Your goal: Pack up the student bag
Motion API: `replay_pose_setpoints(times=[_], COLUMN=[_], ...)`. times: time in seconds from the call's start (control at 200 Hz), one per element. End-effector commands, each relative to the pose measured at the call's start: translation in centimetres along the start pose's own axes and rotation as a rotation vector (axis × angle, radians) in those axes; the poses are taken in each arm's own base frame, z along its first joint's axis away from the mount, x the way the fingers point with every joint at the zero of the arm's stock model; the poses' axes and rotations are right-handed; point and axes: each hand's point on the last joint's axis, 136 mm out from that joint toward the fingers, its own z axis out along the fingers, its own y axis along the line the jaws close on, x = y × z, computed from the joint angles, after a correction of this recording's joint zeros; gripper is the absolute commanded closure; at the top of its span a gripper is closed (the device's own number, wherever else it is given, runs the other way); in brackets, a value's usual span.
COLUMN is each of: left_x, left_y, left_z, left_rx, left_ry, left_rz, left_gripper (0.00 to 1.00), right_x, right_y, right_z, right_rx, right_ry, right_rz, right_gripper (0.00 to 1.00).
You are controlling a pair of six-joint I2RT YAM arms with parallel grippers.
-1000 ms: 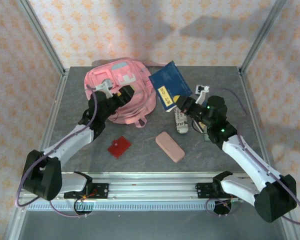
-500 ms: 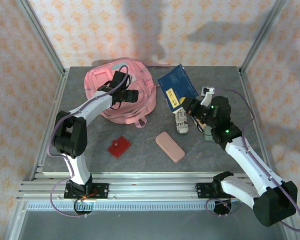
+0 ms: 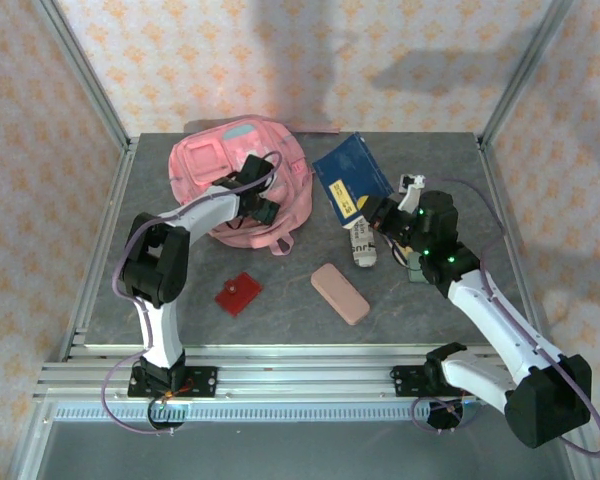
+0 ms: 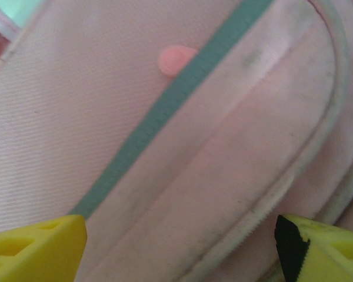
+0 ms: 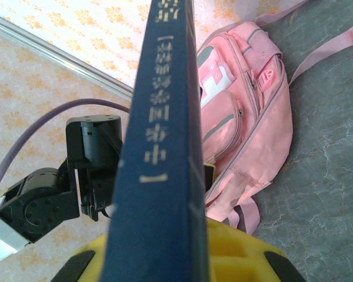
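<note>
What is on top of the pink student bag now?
The open left claw hangs over the student bag, near a zip trim. Its arm covers the fabric beneath; contact cannot be judged.

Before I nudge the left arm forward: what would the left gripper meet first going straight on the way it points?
The pink fabric backpack: its panel and grey-green zip trim lie straight ahead of the open left gripper, seemingly close, though depth is unclear.

Pink student bag (image 3: 205, 165), navy book (image 3: 352, 175), red card (image 3: 238, 293), orange-flowered walls (image 3: 280, 60)

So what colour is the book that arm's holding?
Dark blue; the book shows best in the right wrist view.
</note>
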Motion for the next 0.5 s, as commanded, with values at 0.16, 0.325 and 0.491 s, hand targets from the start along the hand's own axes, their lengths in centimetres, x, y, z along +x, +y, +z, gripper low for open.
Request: replay_pose_setpoints(times=[0.16,0.325,0.491], left_x=[0.6,0.0,-0.2], left_y=[1.1,2.6,2.4], left_z=[0.9,1.7,3.0], left_rx=[-0.105,-0.208,-0.239], left_ry=[-0.005,-0.029,-0.016], left_rz=[0.038,0.034,0.056], left_gripper=[0.16,0.25,0.47], right_x=[-0.9,-0.5,-0.4], right_y=[1.4,1.3,1.2], right_z=[-0.1,-0.1,-0.3], right_rx=[-0.063,-0.072,-0.070], right_ry=[-0.032,-0.021,-0.024], right_rz=[-0.026,-0.015,-0.010], right_gripper=[1.00,1.00,1.00])
